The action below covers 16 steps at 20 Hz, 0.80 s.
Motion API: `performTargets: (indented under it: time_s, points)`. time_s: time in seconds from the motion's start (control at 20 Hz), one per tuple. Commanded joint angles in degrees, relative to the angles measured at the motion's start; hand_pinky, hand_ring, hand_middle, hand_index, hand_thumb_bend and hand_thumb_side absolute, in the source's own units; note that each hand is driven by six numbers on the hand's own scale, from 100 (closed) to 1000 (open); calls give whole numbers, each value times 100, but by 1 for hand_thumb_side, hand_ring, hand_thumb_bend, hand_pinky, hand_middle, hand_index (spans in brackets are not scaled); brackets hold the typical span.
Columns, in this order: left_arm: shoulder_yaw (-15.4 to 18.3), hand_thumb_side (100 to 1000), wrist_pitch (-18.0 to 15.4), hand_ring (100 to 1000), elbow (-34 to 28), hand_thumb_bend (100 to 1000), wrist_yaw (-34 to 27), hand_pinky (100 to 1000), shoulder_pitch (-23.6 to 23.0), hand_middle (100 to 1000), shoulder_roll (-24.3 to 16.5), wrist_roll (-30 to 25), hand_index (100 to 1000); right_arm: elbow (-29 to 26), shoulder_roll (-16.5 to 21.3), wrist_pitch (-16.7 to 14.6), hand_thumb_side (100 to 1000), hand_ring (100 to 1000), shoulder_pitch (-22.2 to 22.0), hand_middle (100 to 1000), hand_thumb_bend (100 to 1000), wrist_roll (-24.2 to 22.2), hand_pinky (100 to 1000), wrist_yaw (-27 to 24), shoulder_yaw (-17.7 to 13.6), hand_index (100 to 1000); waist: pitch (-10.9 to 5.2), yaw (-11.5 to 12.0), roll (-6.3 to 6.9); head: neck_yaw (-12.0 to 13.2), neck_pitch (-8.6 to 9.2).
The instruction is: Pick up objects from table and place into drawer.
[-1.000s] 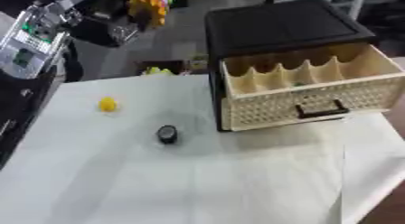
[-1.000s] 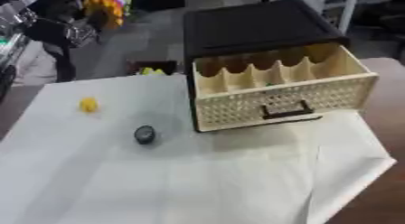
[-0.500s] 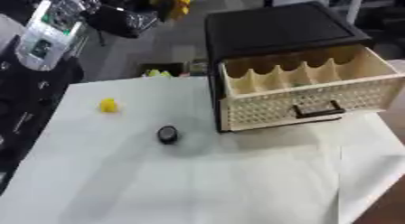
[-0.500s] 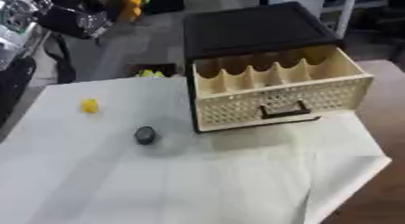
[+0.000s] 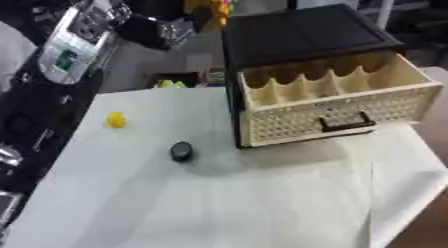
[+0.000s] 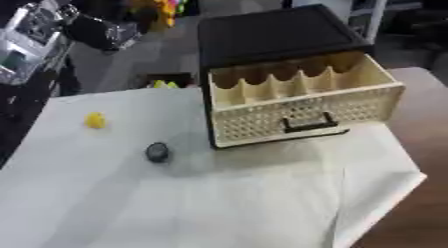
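Observation:
A black cabinet (image 5: 302,34) stands at the back right of the table, its cream drawer (image 5: 337,109) pulled open, with several empty compartments showing. On the white cloth (image 5: 219,192) lie a small yellow object (image 5: 115,120) at the left and a black round object (image 5: 180,151) near the drawer's left corner. My left arm (image 5: 74,42) reaches in from the upper left, raised high above the table. Its hand (image 5: 162,28) is blurred and seems curled round a yellow, multicoloured toy (image 5: 210,6), left of the cabinet top. My right hand shows in no view.
The brown table shows past the cloth's edge at the right. A yellow-green thing (image 5: 171,84) lies on the floor behind the table. The black arm and body (image 5: 26,122) run along the table's left side.
My left arm has swung to the right, carrying the multicoloured toy towards the cabinet. The two objects on the cloth and the drawer have not moved.

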<state>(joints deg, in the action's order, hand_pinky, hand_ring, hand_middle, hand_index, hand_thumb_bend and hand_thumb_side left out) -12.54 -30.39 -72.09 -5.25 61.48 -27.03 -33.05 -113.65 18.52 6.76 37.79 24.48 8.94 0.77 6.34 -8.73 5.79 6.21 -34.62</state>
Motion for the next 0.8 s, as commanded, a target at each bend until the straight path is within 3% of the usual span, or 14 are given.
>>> performTargets:
  time_s: [0.05, 0.8]
  points:
    - [-16, 266, -624, 305, 115, 100, 128, 100, 126, 270, -32, -407, 799, -94, 7, -6, 905, 302, 113, 284, 895, 7, 160, 23, 19, 568, -95, -20, -11, -32, 69]
    - [78, 259, -979, 301, 998, 100, 865, 100, 262, 268, 481, -311, 786, -94, -156, -31, 941, 303, 228, 286, 881, 0, 186, 2, 47, 568, 5, -274, 127, 167, 237]
